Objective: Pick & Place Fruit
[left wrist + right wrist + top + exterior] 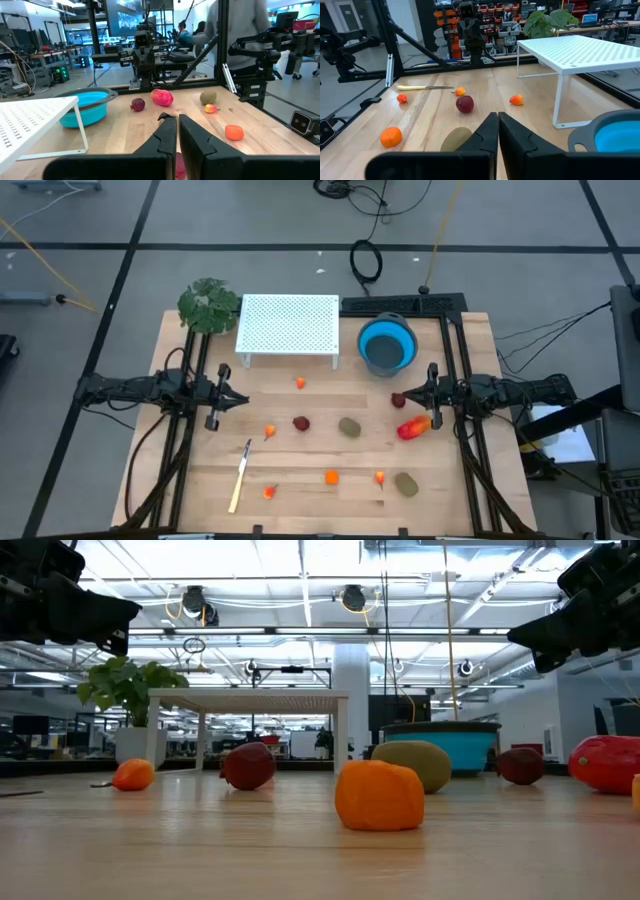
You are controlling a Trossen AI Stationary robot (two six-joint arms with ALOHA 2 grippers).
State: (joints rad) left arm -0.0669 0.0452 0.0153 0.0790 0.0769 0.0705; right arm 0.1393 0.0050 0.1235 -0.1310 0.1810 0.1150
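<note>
both arms wait at the tabletop's sides, the left hand at nine o'clock and the right hand at three o'clock, each with its fingers pinched together and carrying nothing. all the fruit lies loose on the wood, none in the blue bowl at about one o'clock. counting from overhead: five tiny orange pieces, two dark red round ones, two olive-brown ovals, and one larger red-orange piece close under the right hand. there is also one yellow-handled knife near seven o'clock, one white perforated rack at twelve, and one leafy plant at eleven. my worry is that the round pieces look likely to roll if a closing finger nudges them off-centre, and the tiny ones could squirt out of a pinch. one dark red ball sits just beside the right hand, so a careless descent could knock it away. the knife lies near an orange piece and might be caught instead.
</note>
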